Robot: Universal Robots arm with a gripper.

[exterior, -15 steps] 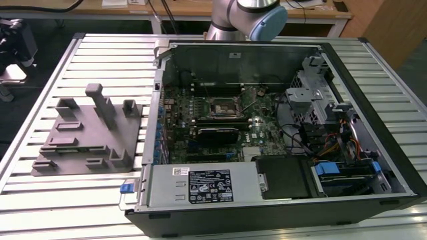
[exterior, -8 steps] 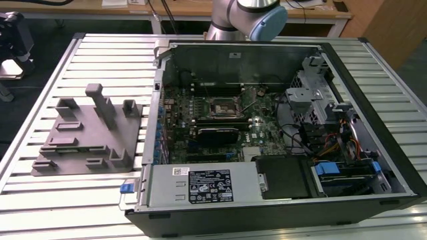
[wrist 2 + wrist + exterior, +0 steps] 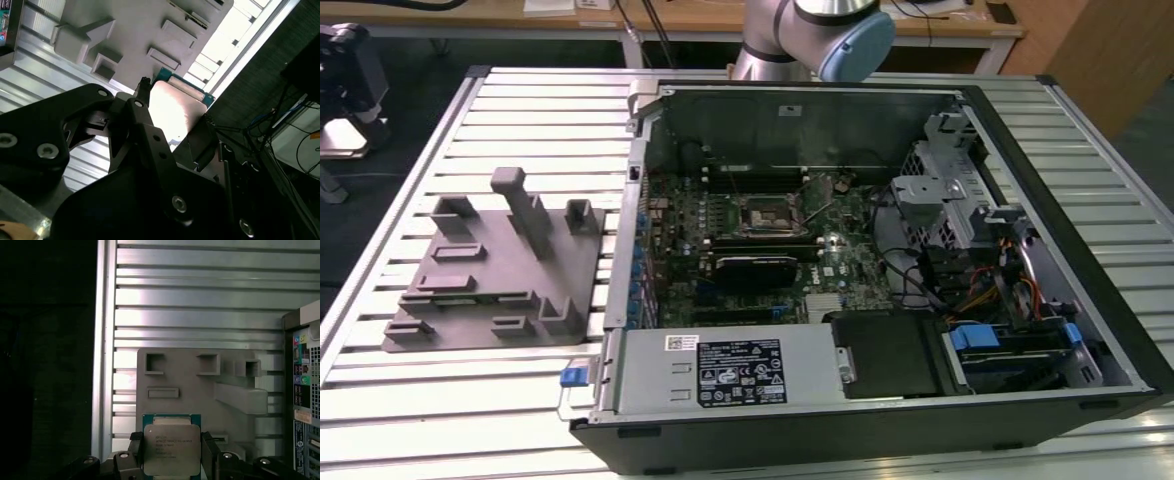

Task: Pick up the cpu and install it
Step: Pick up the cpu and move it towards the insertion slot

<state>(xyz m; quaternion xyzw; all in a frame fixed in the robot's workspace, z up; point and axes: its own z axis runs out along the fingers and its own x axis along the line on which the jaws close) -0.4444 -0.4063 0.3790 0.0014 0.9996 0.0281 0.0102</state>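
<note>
The cpu [image 3: 171, 447], a small square chip with a pale silvery top and a green edge, sits between the black fingers [image 3: 136, 450] of my gripper [image 3: 171, 456], which is shut on it. In the second wrist view the cpu [image 3: 172, 107] shines bright between the same dark fingers [image 3: 141, 97] of the gripper [image 3: 172, 120]. It hangs well above the grey moulded fixture [image 3: 200, 385], which lies on the slatted table. In the exterior view the black socket frame [image 3: 761, 212] sits on the motherboard inside the open computer case [image 3: 1067, 140].
The grey fixture [image 3: 494, 270] with upright blocks lies at the exterior view's left, beside the case. The arm's base [image 3: 814, 35] rises behind the case. A power supply [image 3: 720, 372], drive cage [image 3: 947, 190] and cables [image 3: 987, 290] crowd the case's near and right sides.
</note>
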